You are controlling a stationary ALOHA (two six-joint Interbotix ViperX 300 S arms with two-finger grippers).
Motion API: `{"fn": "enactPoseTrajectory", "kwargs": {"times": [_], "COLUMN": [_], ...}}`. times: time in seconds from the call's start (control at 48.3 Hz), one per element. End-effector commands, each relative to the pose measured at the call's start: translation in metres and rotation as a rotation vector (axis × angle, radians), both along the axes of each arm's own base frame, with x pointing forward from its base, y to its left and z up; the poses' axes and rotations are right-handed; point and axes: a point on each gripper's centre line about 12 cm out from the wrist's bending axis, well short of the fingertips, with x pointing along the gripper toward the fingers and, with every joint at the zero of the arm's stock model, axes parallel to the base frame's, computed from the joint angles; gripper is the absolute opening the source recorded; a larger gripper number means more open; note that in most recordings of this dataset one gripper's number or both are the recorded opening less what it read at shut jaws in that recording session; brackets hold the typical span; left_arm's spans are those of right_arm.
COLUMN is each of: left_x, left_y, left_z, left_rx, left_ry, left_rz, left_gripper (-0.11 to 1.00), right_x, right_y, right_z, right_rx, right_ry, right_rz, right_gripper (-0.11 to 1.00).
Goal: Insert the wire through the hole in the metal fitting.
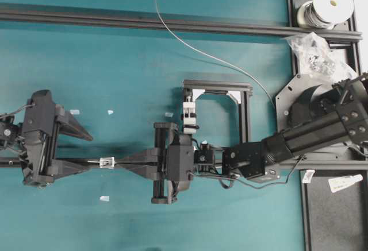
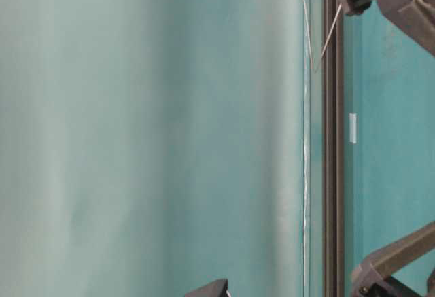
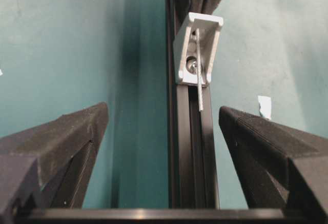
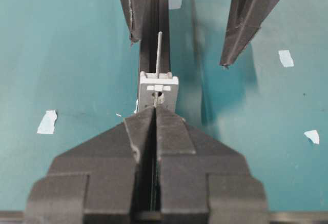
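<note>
The metal fitting [image 1: 107, 162] is a small silvery piece sitting on a black rail [image 1: 69, 162], between my two grippers. My right gripper [image 1: 122, 160] is shut on the wire, its tips right against the fitting [image 4: 159, 88]. The wire's straight end [image 4: 160, 49] pokes out of the fitting's far side, and it shows again in the left wrist view as the wire [image 3: 200, 97] below the fitting [image 3: 199, 47]. My left gripper [image 3: 164, 117] stands open astride the rail, its fingers [image 4: 245, 24] on either side of the wire's end, touching nothing.
The wire [image 1: 190, 43] curves back to a spool [image 1: 330, 4] at the top right. A bag of small parts [image 1: 313, 50] lies beside it. A white clamp block [image 1: 190, 116] hangs in a black frame [image 1: 217, 84]. Tape scraps [image 1: 104, 198] dot the teal mat.
</note>
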Motion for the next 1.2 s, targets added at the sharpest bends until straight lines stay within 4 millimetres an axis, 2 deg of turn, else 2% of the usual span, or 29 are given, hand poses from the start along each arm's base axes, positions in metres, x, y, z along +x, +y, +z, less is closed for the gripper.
{"fn": "enactPoseTrajectory", "kwargs": {"times": [0.0,0.186,0.31,0.497,0.683,1.18], "left_x": [0.0065,0.0088,0.0094,0.0115,0.0124,0.0094], "left_y": [-0.0029,-0.0036,-0.0038,-0.0044,-0.0047,-0.0048], "left_z": [0.0092,0.0106,0.0107,0.0122,0.0112,0.0087], "left_rx": [-0.006,-0.006,-0.009,-0.009,-0.007,-0.002], "left_ry": [-0.030,-0.030,-0.026,-0.023,-0.010,0.013], "left_rz": [-0.006,-0.006,-0.005,-0.006,-0.006,-0.010], "left_gripper": [0.53,0.45,0.32,0.07,-0.07,-0.10], "right_x": [0.0043,0.0039,0.0039,0.0039,0.0039,0.0045], "right_y": [0.0005,0.0004,0.0005,0.0004,0.0005,0.0007], "right_z": [0.0088,0.0084,0.0084,0.0088,0.0084,0.0082], "right_rx": [0.008,0.007,0.007,0.008,0.007,0.014], "right_ry": [-0.028,-0.027,-0.027,-0.027,-0.027,-0.018], "right_rz": [-0.002,-0.002,-0.001,-0.002,-0.001,-0.001], "right_gripper": [-0.01,-0.01,-0.01,-0.01,-0.01,-0.01]}}
